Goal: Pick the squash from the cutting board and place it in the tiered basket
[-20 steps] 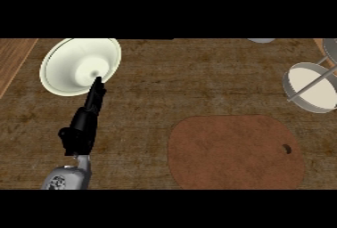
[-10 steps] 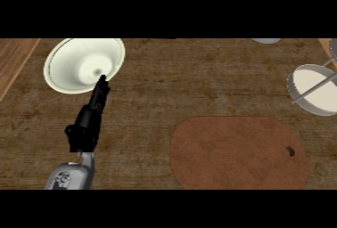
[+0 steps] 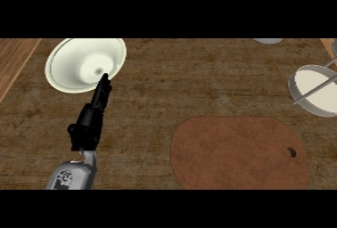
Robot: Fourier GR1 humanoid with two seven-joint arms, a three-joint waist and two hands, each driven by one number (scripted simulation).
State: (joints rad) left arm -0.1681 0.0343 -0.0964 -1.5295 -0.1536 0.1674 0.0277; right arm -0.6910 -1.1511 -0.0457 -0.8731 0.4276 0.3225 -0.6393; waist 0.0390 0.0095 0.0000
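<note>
The squash is showing nowhere: the cutting board is lying bare on the counter, and the tiered basket at the right edge is showing no squash either, so how far the task has got is hard to judge, and so is the squash's long axis and heading (nothing to read them from). The left hand is reaching with fingers straight and together, holding nothing, its tip overlapping the cream bowl

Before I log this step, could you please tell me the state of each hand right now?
Left hand: open, fingers straight, tips at the cream bowl, holding nothing.
Right hand: not in view.
</note>
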